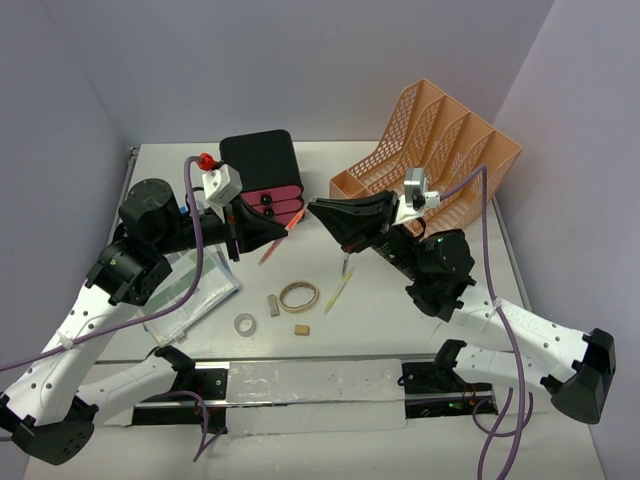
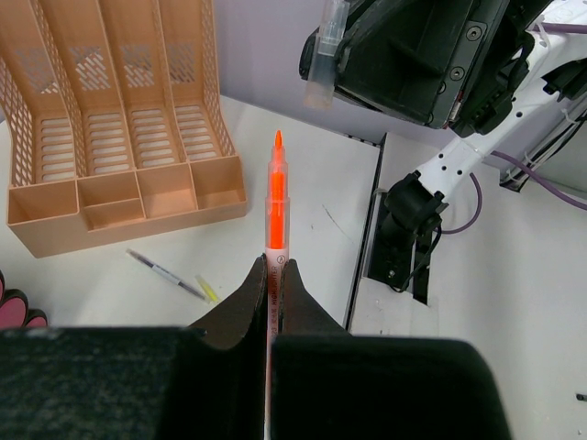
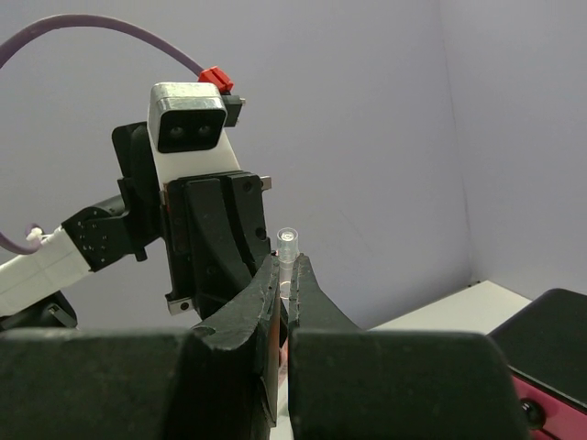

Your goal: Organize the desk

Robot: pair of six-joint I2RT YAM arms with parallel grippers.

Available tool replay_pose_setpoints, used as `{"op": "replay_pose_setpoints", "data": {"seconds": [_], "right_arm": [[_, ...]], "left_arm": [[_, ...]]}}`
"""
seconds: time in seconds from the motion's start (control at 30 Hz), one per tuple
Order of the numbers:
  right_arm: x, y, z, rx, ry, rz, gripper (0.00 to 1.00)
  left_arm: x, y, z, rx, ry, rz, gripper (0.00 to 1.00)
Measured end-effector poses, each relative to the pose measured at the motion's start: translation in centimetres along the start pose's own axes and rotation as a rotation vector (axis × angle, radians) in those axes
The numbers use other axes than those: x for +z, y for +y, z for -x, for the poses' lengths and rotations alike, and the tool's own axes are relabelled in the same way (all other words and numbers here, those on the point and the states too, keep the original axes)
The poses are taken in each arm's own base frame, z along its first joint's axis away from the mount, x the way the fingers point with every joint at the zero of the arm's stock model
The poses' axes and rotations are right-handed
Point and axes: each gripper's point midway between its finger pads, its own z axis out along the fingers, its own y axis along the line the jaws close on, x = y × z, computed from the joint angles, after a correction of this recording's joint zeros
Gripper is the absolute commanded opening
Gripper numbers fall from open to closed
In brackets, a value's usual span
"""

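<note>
**Kid:** What is the left gripper doing?

**Helper:** Its two fingers are squeezed tight on an orange marker. The marker sticks straight out in front, and its tip is bare.

**Kid:** And the right gripper?

**Helper:** It is pinched shut on a little clear cap. The cap pokes out past its fingers. The two grippers face each other, close but apart.

**Kid:** Where is the desk?

**Helper:** Down below them both. A tape roll and a yellow pen lie under them. The orange file rack sits past the marker's tip, off to one side.

**Kid:** So what step is this?

**Helper:** I think it's putting the cap on the marker.

**Kid:** What comes next?

**Helper:** The cap sits higher than the tip, so they don't line up yet. One arm should line them up, then push gently until the cap is on. I can't tell which way the cap's open end faces.
</note>
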Motion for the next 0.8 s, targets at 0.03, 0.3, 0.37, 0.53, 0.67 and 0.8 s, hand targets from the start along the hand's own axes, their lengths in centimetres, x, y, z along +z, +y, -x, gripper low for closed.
{"op": "replay_pose_setpoints", "data": {"seconds": [0.03, 0.3, 0.37, 0.53, 0.67, 0.8], "right_arm": [[-0.1, 0.0, 0.0, 0.0, -0.001, -0.003, 0.0], [-0.3, -0.3, 0.1, -0.002, -0.004, -0.018, 0.0], [-0.2, -0.3, 0.1, -0.002, -0.003, -0.019, 0.0], [-0.1, -0.5, -0.4, 0.0, 0.007, -0.022, 0.0], [-0.1, -0.6, -0.7, 0.001, 0.012, -0.026, 0.0], [0.0, -0.8, -1.0, 0.005, 0.018, -0.031, 0.0]], "left_arm": [[0.0, 0.0, 0.0, -0.001, 0.0, 0.0, 0.0], [0.0, 0.0, 0.0, -0.004, 0.0, 0.001, 0.0], [0.0, 0.0, 0.0, -0.004, 0.0, 0.001, 0.0], [0.0, 0.0, 0.0, -0.004, 0.0, 0.001, 0.0], [0.0, 0.0, 0.0, -0.004, 0.0, 0.001, 0.0], [0.0, 0.0, 0.0, -0.004, 0.0, 0.001, 0.0]]}}
